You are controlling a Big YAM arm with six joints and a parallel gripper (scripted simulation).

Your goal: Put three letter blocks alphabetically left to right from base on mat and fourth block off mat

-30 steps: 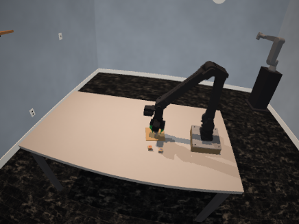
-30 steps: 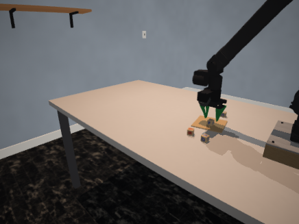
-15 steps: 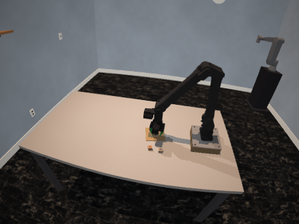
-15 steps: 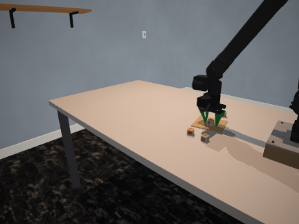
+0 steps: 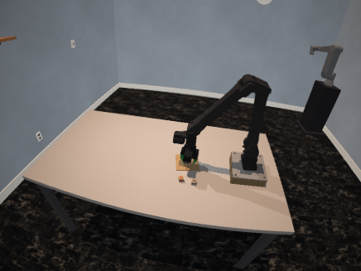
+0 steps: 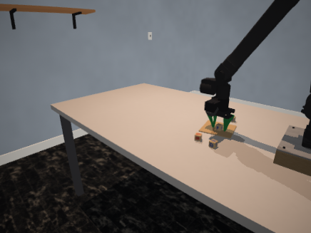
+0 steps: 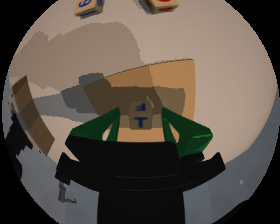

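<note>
Lowered spread to the tan mat (image 5: 179,167) (image 6: 230,132) (image 7: 175,75), the pincer (image 5: 188,161) (image 6: 219,129) (image 7: 140,111) has pale tabletop (image 5: 124,159) (image 6: 143,115) (image 7: 220,65) all around and blue-grey walls (image 5: 178,35) (image 6: 178,58) (image 7: 250,167) beyond.

Far block (image 6: 234,119) behind gripper (image 5: 188,162) (image 6: 219,128) (image 7: 141,108): partly hidden, letter unreadable. Red-lettered block (image 5: 180,179) (image 6: 197,137) (image 7: 163,5) beyond fingertips: cut off by wrist view's top edge.

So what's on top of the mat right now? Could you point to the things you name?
One lettered block (image 6: 218,127) (image 7: 140,115), between the gripper's (image 6: 218,129) (image 7: 141,109) spread fingers. The mat (image 6: 205,129) (image 7: 175,72) under the block is covered and can't be seen.
</note>
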